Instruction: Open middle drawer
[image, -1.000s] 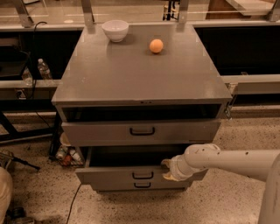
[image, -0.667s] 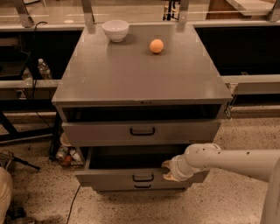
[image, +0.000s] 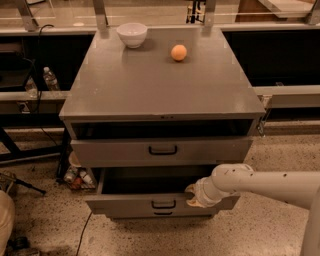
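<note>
The grey cabinet (image: 160, 85) has three drawers. The middle drawer (image: 125, 205) is pulled partway out, showing a dark inside, and its small black loop handle (image: 164, 204) faces the front. My gripper (image: 192, 196) is at the top rim of that drawer's front, just right of the handle, on the end of my white arm (image: 260, 182), which reaches in from the right. The top drawer (image: 115, 150), with a larger handle (image: 162, 150), sits above it with a dark gap under the cabinet top. The bottom drawer front (image: 162, 215) barely shows below.
A white bowl (image: 132, 34) and an orange (image: 179, 52) sit on the cabinet top. A water bottle (image: 50, 79) and cables are at the left, and bottles (image: 77, 177) lie on the floor by the cabinet's left side. Speckled floor runs in front.
</note>
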